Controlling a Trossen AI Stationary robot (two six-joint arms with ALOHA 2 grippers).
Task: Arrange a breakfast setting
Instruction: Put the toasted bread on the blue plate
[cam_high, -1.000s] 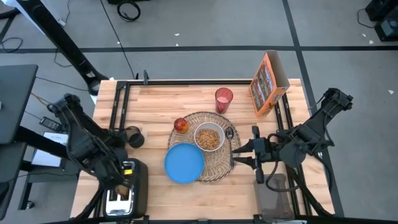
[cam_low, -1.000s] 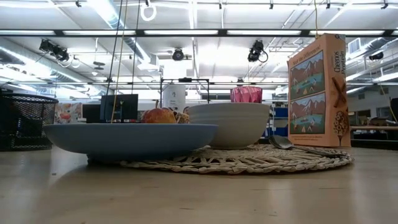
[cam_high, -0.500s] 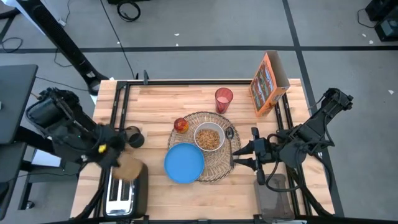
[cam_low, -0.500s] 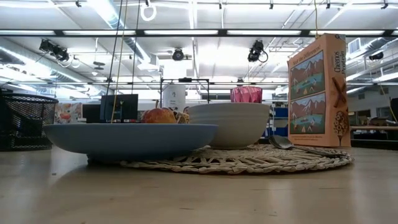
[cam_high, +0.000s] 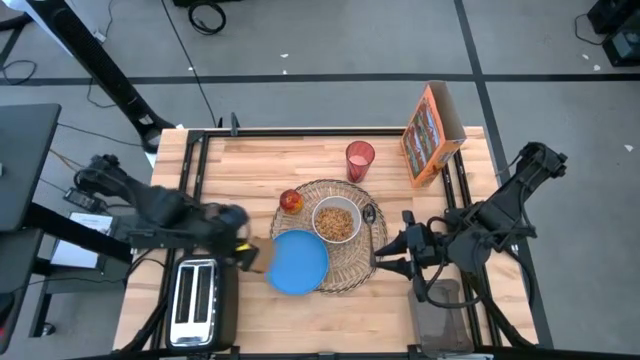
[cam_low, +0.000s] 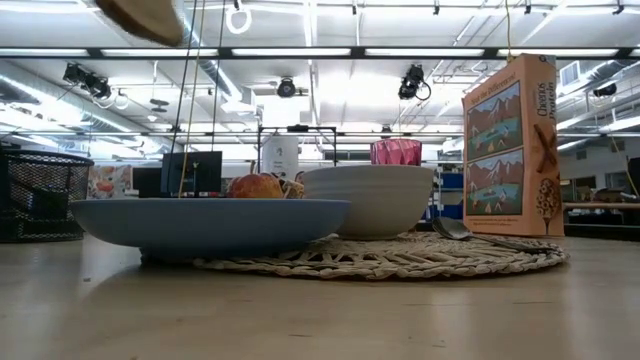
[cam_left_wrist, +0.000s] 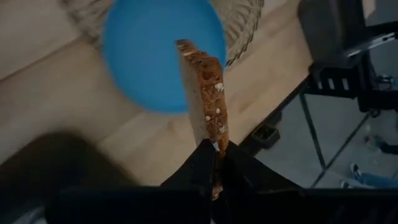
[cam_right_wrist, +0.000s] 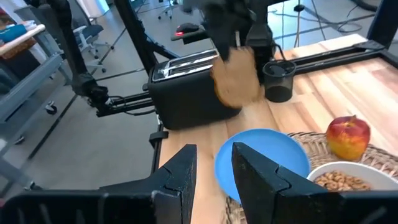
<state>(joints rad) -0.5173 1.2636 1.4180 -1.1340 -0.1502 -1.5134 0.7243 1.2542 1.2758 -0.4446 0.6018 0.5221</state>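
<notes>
1. My left gripper (cam_left_wrist: 214, 163) was clamped on the toast slice (cam_left_wrist: 205, 93), held edge-on in the air just left of the small blue plate (cam_high: 297, 262), not touching it.
2. Black toaster (cam_high: 197, 300) sat at the table's front-left corner, slots empty; a dark cup (cam_right_wrist: 278, 79) stood behind it.
3. Plate lay on the front-left part of the round woven wicker placemat (cam_high: 352, 270), overhanging its edge.
4. Red-yellow apple (cam_high: 291, 201) sat at the mat's back-left rim, just beside the white bowl (cam_high: 336, 221), which held cereal.
5. Metal spoon (cam_high: 371, 218) lay on the mat right of the bowl.
6. Pink cup (cam_high: 359, 160) stood on the table behind the mat.
7. Orange cereal box (cam_high: 431, 133) stood upright at the back right, well apart from the mat.
8. My right gripper (cam_right_wrist: 212, 169) hung just right of the mat, fingers apart, holding nothing, pointed at the plate.
</notes>
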